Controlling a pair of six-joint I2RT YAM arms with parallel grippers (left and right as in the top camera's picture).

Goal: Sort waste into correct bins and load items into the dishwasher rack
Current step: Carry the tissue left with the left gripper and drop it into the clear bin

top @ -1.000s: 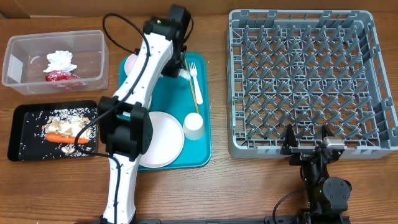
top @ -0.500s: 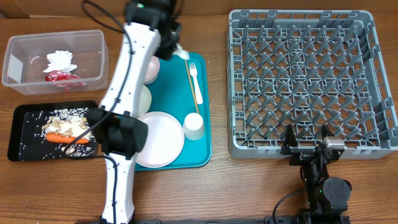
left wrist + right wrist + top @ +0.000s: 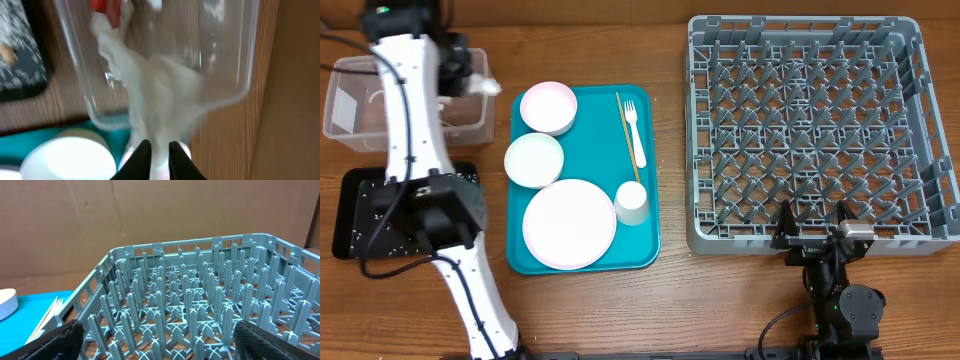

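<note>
My left gripper (image 3: 478, 87) hangs over the right end of the clear tub (image 3: 350, 100), starting to open to let go of a crumpled white napkin (image 3: 490, 88). In the left wrist view the napkin (image 3: 160, 90) trails from between the black fingers (image 3: 142, 160) above the tub (image 3: 225, 75), and a red wrapper (image 3: 104, 7) lies inside. The left arm hides most of the black tray (image 3: 355, 215). Two bowls (image 3: 548, 108) (image 3: 534, 160), the plate (image 3: 568, 223), cup (image 3: 632, 203), fork (image 3: 634, 130) and stick (image 3: 623, 125) lie on the teal tray (image 3: 645, 255). My right gripper (image 3: 815, 235) stands open at the grey rack (image 3: 820, 130) front wall.
The right wrist view looks across the rack's pegs (image 3: 200, 295), with the fork and stick (image 3: 50, 312) at the left. The black tray (image 3: 20, 45) with rice scraps shows at the left of the left wrist view. Bare wooden table (image 3: 670, 300) lies along the front.
My left arm has swung left from the back of the teal tray to above the clear tub, carrying the napkin. The bowls are uncovered. The right arm has not moved.
</note>
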